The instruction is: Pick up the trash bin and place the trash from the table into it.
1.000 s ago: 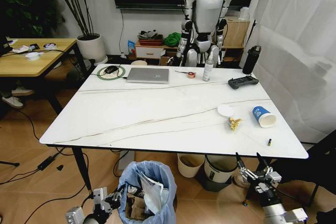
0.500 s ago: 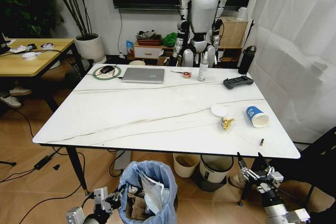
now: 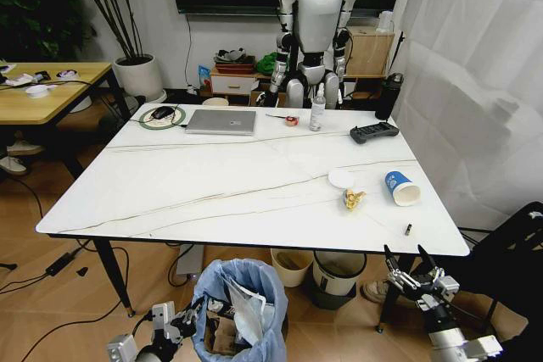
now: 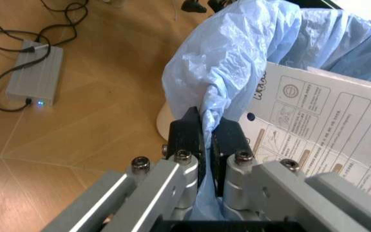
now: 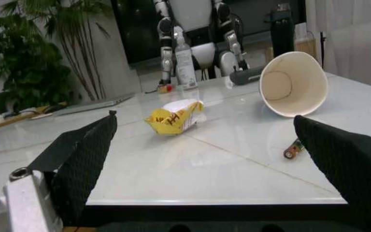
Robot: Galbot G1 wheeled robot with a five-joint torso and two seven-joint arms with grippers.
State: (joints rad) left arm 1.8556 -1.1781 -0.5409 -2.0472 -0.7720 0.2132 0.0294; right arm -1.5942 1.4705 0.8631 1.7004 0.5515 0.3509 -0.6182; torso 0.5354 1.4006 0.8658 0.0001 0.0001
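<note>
White marble bench (image 3: 212, 184) with paper cup (image 3: 400, 188) and yellow wrapper (image 3: 352, 199), my left claw (image 4: 206, 140) clamped on trash bin (image 3: 240, 311) liner, my right claw (image 3: 413, 270) spread apart below bench edge.

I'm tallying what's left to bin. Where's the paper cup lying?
In the head view the paper cup lies on its side near the table's right edge, just right of the yellow wrapper.

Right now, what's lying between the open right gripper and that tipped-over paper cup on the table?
In the right wrist view, between the right gripper and the paper cup lies bare table, with a small battery-like item near the cup and a yellow wrapper off to one side.
</note>
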